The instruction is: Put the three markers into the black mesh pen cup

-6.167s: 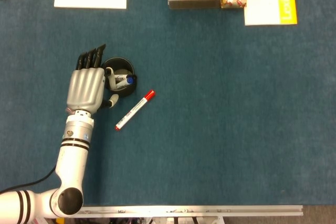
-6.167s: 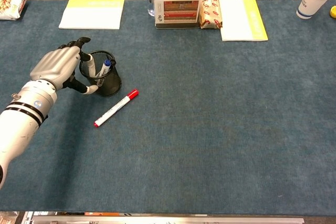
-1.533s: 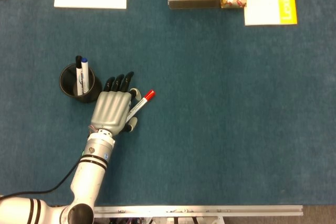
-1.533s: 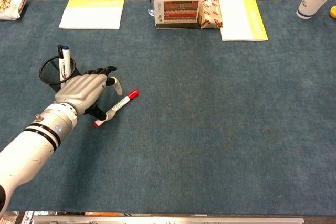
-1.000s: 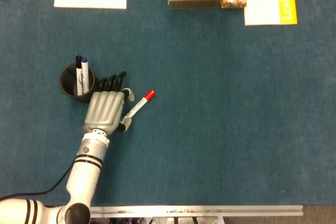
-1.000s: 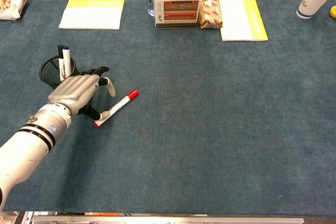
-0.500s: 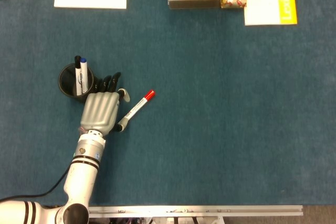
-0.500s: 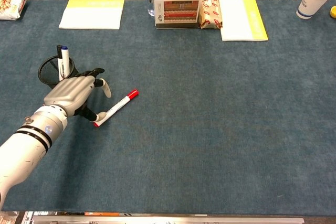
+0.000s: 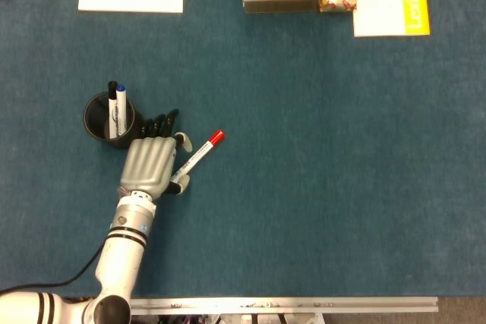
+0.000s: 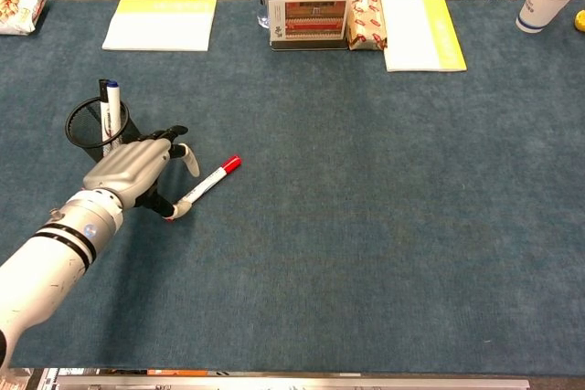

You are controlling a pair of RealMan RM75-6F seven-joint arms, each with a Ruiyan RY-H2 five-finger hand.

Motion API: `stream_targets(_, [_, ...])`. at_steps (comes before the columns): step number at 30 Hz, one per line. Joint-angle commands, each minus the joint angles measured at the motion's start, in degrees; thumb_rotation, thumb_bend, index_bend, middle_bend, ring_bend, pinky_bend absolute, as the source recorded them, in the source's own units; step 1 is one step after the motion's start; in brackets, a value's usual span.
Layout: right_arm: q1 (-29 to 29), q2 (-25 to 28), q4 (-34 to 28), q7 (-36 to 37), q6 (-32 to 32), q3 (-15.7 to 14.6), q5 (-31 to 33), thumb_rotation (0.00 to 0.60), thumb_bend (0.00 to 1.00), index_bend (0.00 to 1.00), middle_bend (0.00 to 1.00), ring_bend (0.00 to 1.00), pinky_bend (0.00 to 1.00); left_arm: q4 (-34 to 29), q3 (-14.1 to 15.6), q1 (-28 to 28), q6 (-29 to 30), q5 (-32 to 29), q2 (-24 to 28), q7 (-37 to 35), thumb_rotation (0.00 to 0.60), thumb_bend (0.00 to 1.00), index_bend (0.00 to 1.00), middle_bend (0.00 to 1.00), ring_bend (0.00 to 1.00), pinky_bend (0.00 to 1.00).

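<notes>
- The black mesh pen cup (image 9: 104,116) stands on the left part of the blue tabletop (image 9: 326,187). Two markers stand in it: one with a black cap (image 9: 112,89) and one with a blue cap (image 10: 111,90).
- Just to the right of the cup is the left hand (image 9: 149,163). It lies palm down, low over the tabletop, with its dark fingers (image 9: 161,124) side by side and pointing away from the robot. The thumb (image 10: 187,160) sticks out toward the last marker. The hand holds nothing yet.
- The red-capped marker (image 9: 196,158) lies flat on the tabletop, slanted, right next to the hand. Its white end is by the thumb side of the hand. I cannot tell if the hand touches it.
- So two markers are in and one is left. I think the step now is picking up the red one.
- Next, the fingers and thumb need to close around the white body of the marker, lift it, carry it left and drop it in the cup. The marker is thin and round, so it may roll away if it gets nudged.
- Six seconds ago the hand was at the cup, which stood more to the right, close to the red marker. Now the cup is further left, and the hand has come down beside the red marker. That marker has not moved.
- The right hand is not in either view.
</notes>
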Motion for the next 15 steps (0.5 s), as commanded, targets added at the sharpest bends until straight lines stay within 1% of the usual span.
stream_targets(1, [0.0,0.0,0.0,0.0,-0.1,0.0,0.0,0.600,0.00,0.13,0.19,0.11,0.39,0.5,-0.3,-0.3,-0.5,0.1,-0.6,-0.1,0.600,0.26,0.37,0.00,0.00,0.07])
stream_targets(7, [0.0,0.1,0.1,0.3,-0.3,0.0,0.1,0.600,0.00,0.13,0.19,0.11,0.39,1.7,-1.1,-0.9,-0.9,0.0,-1.8,0.2,0.600,0.26,0.37,0.00,0.00,0.07])
stream_targets(15, [0.0,0.1,0.1,0.3,-0.3,0.1,0.0,0.600,0.00,0.13,0.19,0.11,0.39,2.3,-1.1,-0.9,-1.1,-0.5,-2.0,0.5,0.600,0.26,0.37,0.00,0.00,0.07])
